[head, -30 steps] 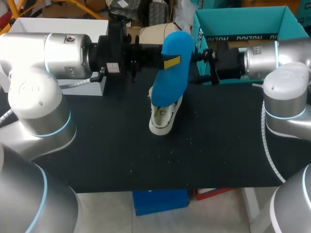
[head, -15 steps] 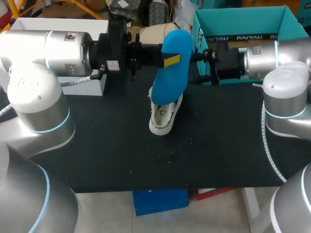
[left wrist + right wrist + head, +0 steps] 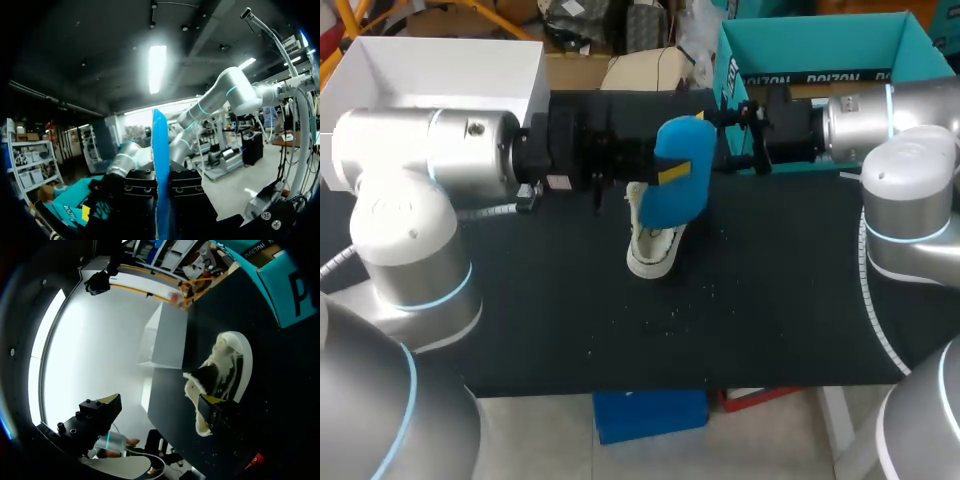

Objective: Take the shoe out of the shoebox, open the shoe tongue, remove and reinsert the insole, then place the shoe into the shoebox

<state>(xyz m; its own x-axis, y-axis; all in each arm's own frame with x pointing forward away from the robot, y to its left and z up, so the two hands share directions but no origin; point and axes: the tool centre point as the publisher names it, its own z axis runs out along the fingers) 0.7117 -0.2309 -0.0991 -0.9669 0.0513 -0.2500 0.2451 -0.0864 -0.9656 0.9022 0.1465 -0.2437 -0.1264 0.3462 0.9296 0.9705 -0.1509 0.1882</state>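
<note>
A blue insole (image 3: 681,172) hangs upright over the white shoe (image 3: 654,246), which lies on the black table mat (image 3: 540,300). My left gripper (image 3: 665,172) is shut on the insole; in the left wrist view the insole (image 3: 160,165) shows edge-on between the black fingers (image 3: 140,192). My right gripper (image 3: 734,132) stands wide open just right of the insole and holds nothing. In the right wrist view the shoe (image 3: 227,367) lies under and ahead of the right gripper (image 3: 160,402), beside one yellow-tipped finger (image 3: 212,404). The teal shoebox (image 3: 840,45) stands at the back right.
A white box (image 3: 430,70) sits at the back left, behind my left arm. The teal shoebox (image 3: 282,287) also shows beyond the shoe in the right wrist view. Small white specks dot the mat in front of the shoe.
My left arm has moved down and to the right, bringing the insole lower and closer to the shoe's opening. The right arm and the shoe have stayed put.
</note>
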